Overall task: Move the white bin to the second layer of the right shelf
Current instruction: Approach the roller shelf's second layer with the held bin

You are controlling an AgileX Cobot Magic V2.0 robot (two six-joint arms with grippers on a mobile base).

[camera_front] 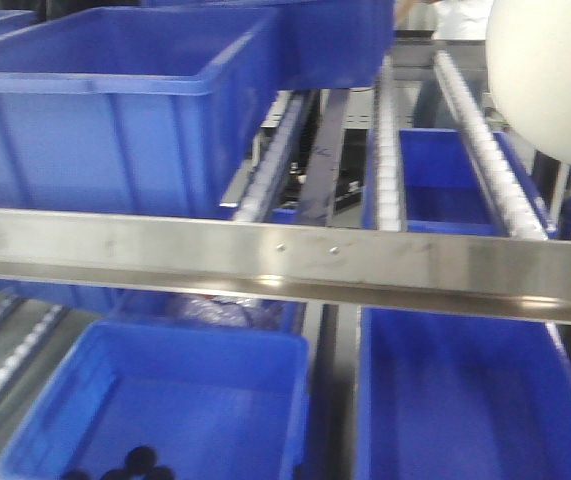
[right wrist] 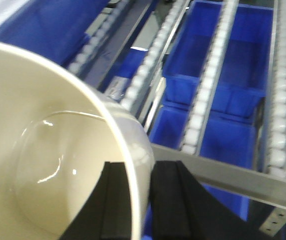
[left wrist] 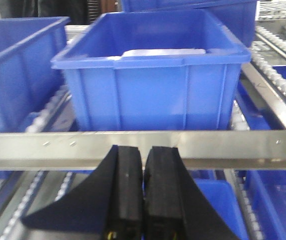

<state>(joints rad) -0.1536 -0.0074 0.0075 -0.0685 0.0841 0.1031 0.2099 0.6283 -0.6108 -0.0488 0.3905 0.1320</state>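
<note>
The white bin (right wrist: pixel 42 150) is a cream-white tub that fills the left of the right wrist view. My right gripper (right wrist: pixel 141 172) is shut on its rim, one finger inside and one outside the wall. The bin hangs in front of the steel front lip of the right shelf level, not yet over the roller rails. In the front view the bin (camera_front: pixel 550 80) shows at the top right, hiding part of the rollers (camera_front: pixel 485 150). My left gripper (left wrist: pixel 144 150) is shut and empty, just in front of the steel lip (left wrist: pixel 208 147).
A large blue crate (left wrist: pixel 153 85) stands on the rollers straight ahead of my left gripper, with another crate (left wrist: pixel 17 70) to its left. More blue crates sit on the level below (camera_front: pixel 165 400) (camera_front: pixel 465 400). A blue crate (right wrist: pixel 218 45) lies under the right rails.
</note>
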